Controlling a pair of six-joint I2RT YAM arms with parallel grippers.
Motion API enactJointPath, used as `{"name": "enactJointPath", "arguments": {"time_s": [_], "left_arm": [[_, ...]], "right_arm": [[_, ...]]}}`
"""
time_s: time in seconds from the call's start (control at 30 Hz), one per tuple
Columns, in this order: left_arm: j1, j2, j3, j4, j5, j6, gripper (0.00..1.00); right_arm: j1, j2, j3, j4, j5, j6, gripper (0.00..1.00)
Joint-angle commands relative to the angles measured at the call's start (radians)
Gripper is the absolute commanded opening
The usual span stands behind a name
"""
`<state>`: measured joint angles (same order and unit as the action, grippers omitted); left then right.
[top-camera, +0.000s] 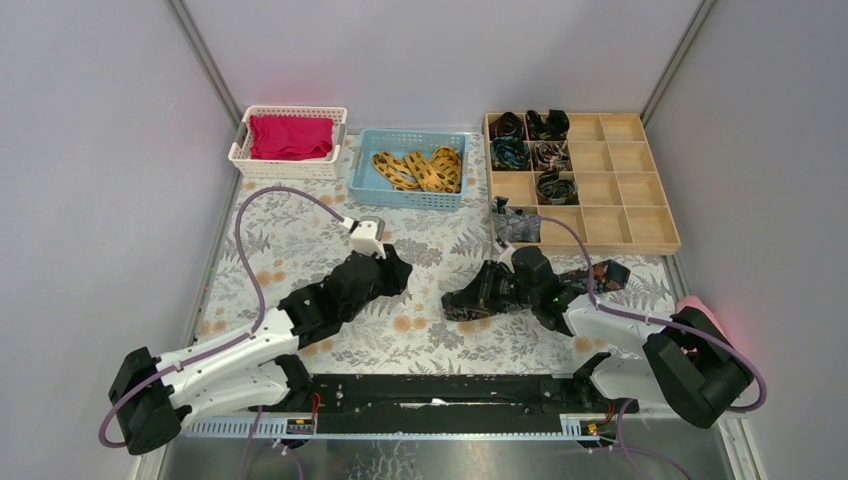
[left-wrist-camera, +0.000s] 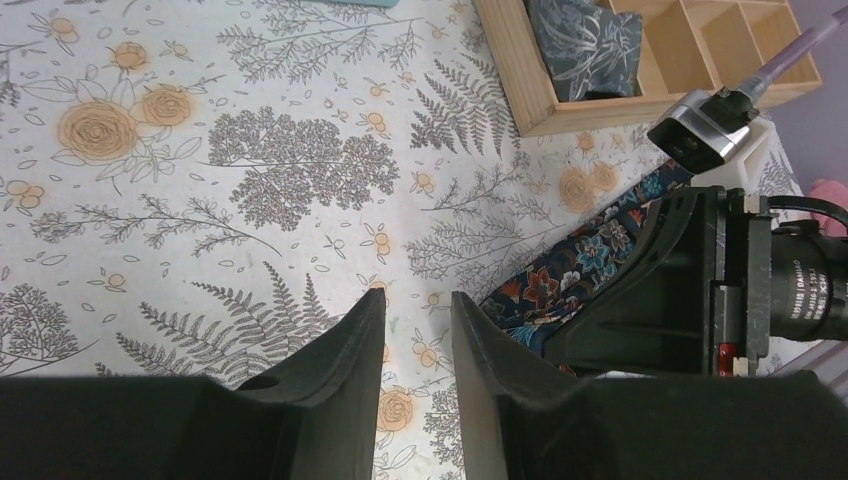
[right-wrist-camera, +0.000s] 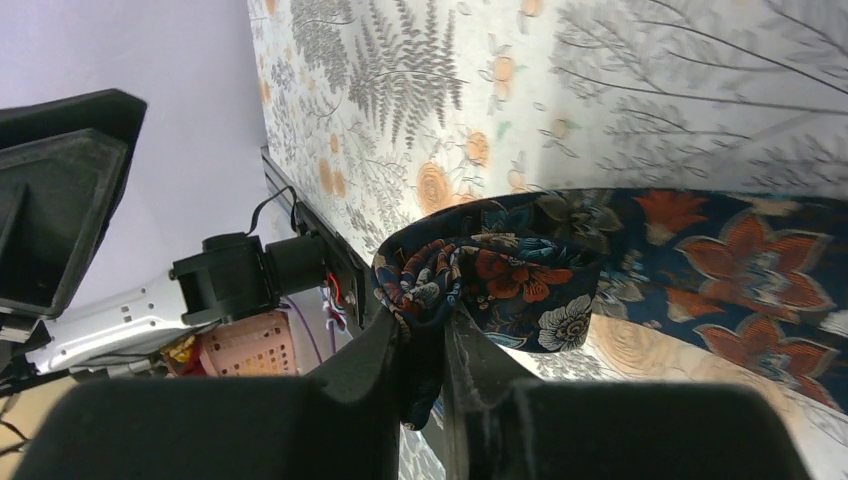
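Note:
My right gripper (right-wrist-camera: 425, 335) is shut on the folded end of a dark navy tie with red and white flowers (right-wrist-camera: 520, 270), held just above the flowered tablecloth. From above, the right gripper (top-camera: 462, 300) is at table centre, and the tie (top-camera: 603, 274) trails right under the wrist. My left gripper (top-camera: 400, 272) hovers just left of it. Its fingers (left-wrist-camera: 418, 295) stand open with only tablecloth between them, and the tie (left-wrist-camera: 560, 290) lies immediately to their right, beside the right arm's black body (left-wrist-camera: 680, 290).
A wooden compartment tray (top-camera: 628, 157) at the back right holds rolled ties in several cells, and its near corner (left-wrist-camera: 520, 90) shows a grey-blue tie. A blue basket (top-camera: 370, 185) holds yellow patterned ties. A white basket (top-camera: 240, 155) holds red cloth.

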<state>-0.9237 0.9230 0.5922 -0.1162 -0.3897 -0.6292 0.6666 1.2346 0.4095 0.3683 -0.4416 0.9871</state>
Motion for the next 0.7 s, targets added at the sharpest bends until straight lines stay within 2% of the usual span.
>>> {"name": "enactJointPath", "arguments": {"time_s": [0.0,0.33,0.5,0.67], "left_arm": [[0.002,0.033,0.020,0.092,0.033,0.027,0.37],[0.002,0.063,0.043,0.111,0.050,0.035,0.35],[0.000,0.070,-0.041,0.260,0.128,0.062,0.33],[-0.005,0.062,-0.134,0.406,0.232,0.093,0.45]], "right_arm": [[-0.066,-0.002,-0.082,0.123,-0.105,0.065,0.13],[-0.126,0.050,-0.192,0.410,-0.230,0.198,0.13],[-0.127,0.107,-0.153,0.428,-0.270,0.183,0.13],[-0.128,0.197,-0.129,0.515,-0.311,0.202,0.13]]}}
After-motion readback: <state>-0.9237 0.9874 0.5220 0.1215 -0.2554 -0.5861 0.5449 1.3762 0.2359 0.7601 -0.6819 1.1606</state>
